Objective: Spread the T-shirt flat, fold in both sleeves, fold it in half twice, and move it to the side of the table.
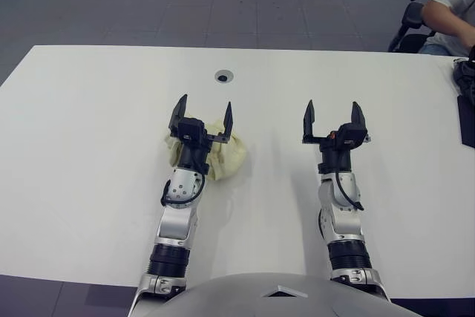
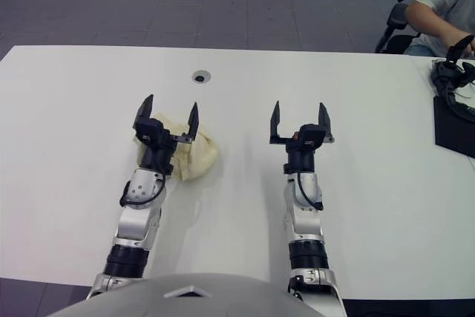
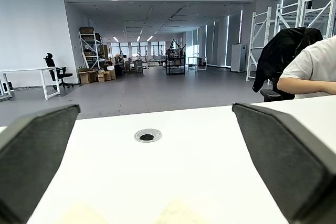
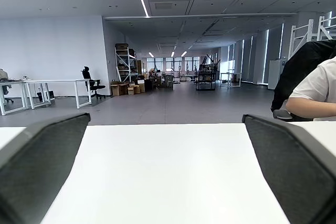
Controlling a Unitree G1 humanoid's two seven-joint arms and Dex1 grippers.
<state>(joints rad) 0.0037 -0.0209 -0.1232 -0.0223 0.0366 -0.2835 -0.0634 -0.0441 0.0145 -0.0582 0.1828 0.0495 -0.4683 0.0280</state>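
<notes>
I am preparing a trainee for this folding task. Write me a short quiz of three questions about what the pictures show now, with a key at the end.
1. True or false: the T-shirt lies spread flat on the table.
2. Which gripper is at the T-shirt? A: the left gripper. B: the right gripper.
3. Fill in: the fingers of both grippers stand ____.

Key
1. False: it lies crumpled in a heap.
2. A: the right gripper is over bare table, apart from the cloth.
3. open
</notes>
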